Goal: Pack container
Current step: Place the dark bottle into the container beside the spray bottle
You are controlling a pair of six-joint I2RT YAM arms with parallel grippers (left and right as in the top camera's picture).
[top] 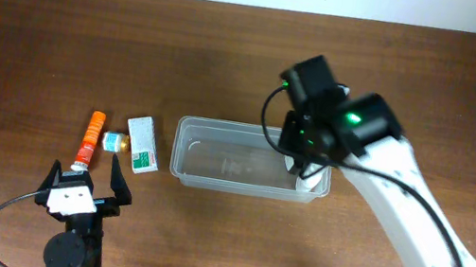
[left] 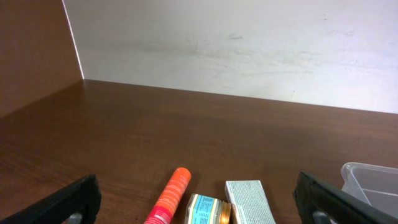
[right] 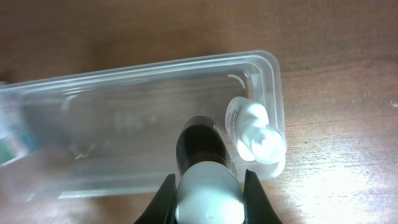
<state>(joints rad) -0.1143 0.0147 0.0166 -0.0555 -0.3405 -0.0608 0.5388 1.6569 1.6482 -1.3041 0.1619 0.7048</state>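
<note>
Your left gripper (top: 86, 172) stands open; your right gripper (right: 208, 196) clamps a bottle over the container (top: 180, 148).
Just ahead of the left's spread fingers lie a slim orange tube (top: 91, 137), a small teal-labelled bottle (top: 112, 141) and a white-and-green cardboard box (top: 142, 144). The clear, round-cornered plastic container sits beneath the right gripper, which pinches a glossy dark bottle (right: 202, 149) at its white cap. A white bottle (right: 252, 130) lies in the container just beside it.

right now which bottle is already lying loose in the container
The white bottle at the container's right end. The dark white-capped bottle is gripped by the right gripper, and the small teal-labelled bottle lies outside on the table.
</note>
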